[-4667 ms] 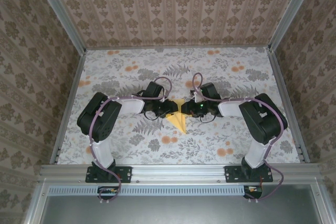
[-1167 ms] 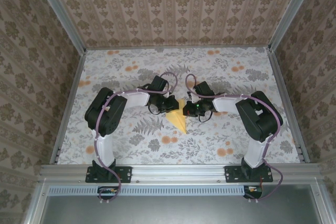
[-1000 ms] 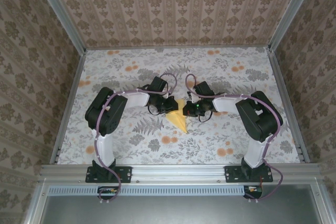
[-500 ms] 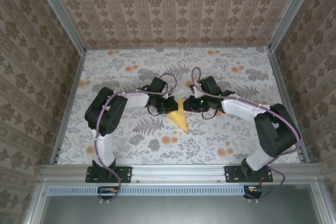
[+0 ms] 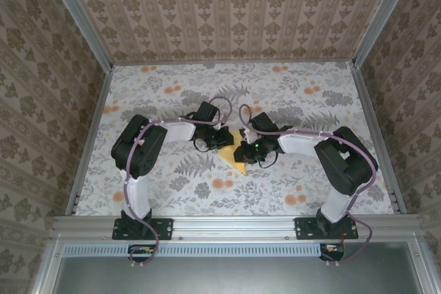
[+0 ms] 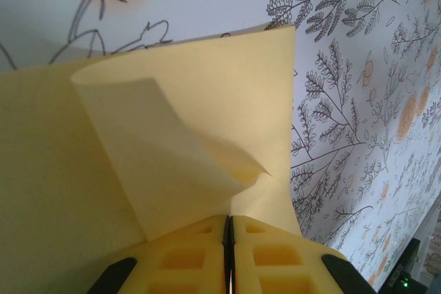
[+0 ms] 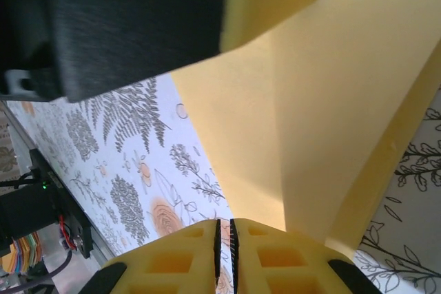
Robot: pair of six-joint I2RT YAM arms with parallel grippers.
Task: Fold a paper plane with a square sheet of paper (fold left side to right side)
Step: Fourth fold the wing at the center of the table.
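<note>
The two arms meet near the middle of the flowered table [image 5: 324, 101], their wrists turned in toward each other. Between them lies the paper [image 5: 238, 164], a pale yellow folded piece narrowing to a point that aims at the near edge of the table (its far part is hidden under the two wrists).

The left gripper [image 5: 225, 141] sits at the left side of the paper. In its wrist view the yellow fingers [image 6: 182, 259] are pressed together, with just a hairline between them. A loose flap of the paper [image 6: 220, 94] curls up off the flat layer and runs down into the fingertips, so the left gripper [image 6: 228, 239] appears to be pinching that flap. The rest of the paper lies flat on the table, its right edge straight against the fern print.

The right gripper [image 5: 242, 154] comes in from the right and rests low over the paper, just beside the left one. In its wrist view the right gripper [image 7: 225, 239] has its jaws drawn nearly together, a thin slit showing between them. The paper [image 7: 331, 101] rises in front of it with a soft crease down the middle and reaches the right fingertip (whether it is caught between the pads I cannot tell). The black body and yellow pad of the left gripper hang close above, touching the paper's upper edge.
</note>
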